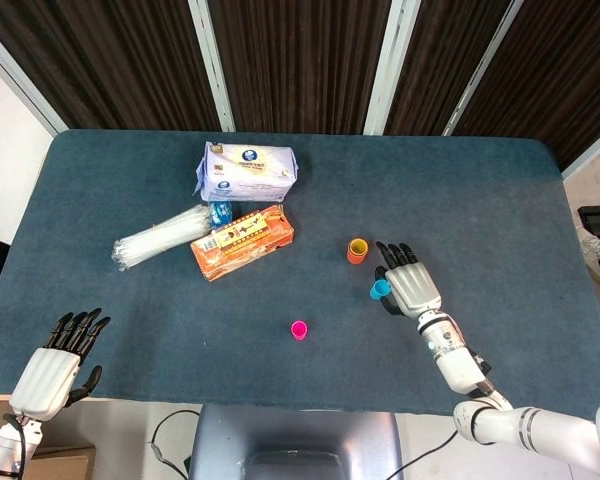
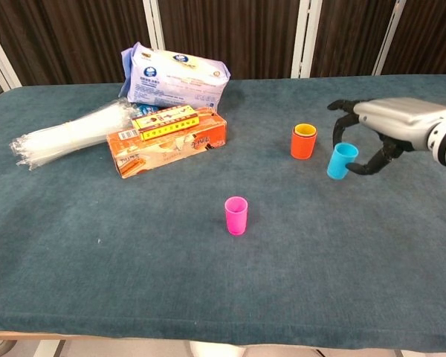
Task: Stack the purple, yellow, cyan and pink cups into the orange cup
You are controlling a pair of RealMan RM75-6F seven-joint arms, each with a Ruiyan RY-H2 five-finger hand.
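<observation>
— Looking at it from here, the right hand (image 2: pixel 390 126) is holding the cyan cup (image 2: pixel 342 161), thumb curling under one side and fingers arching over the other, and the cup is tilting a little, seemingly just clear of the table (image 2: pixel 134 253).

— Is it going for the orange one?

— That's my reading. The orange cup (image 2: pixel 304 143) is standing just beside the cyan one, to its left in the chest view, and it's showing a yellow cup (image 2: pixel 305 130) rim nested inside. So yellow is already stacked.

— And purple?

— I'm not seeing a purple cup anywhere on the cloth. It may be sitting under the yellow inside the orange, but the angle isn't letting me tell, so I'm only guessing.

— What's left, then?

— Cyan is being carried but isn't in the stack yet. The pink cup (image 2: pixel 236 215) is standing alone, upright, well apart from the others toward the near edge. So two cups are remaining, I'd judge: roughly the halfway mark.

— The other hand?

— The left hand (image 1: pixel 58 358) is resting at the near left corner in the head view, fingers spread, holding nothing, far from the cups. The tissue pack (image 2: pixel 175 76), orange box (image 2: pixel 171 143) and straw bundle (image 2: pixel 70 134) are lying off to the left.
</observation>
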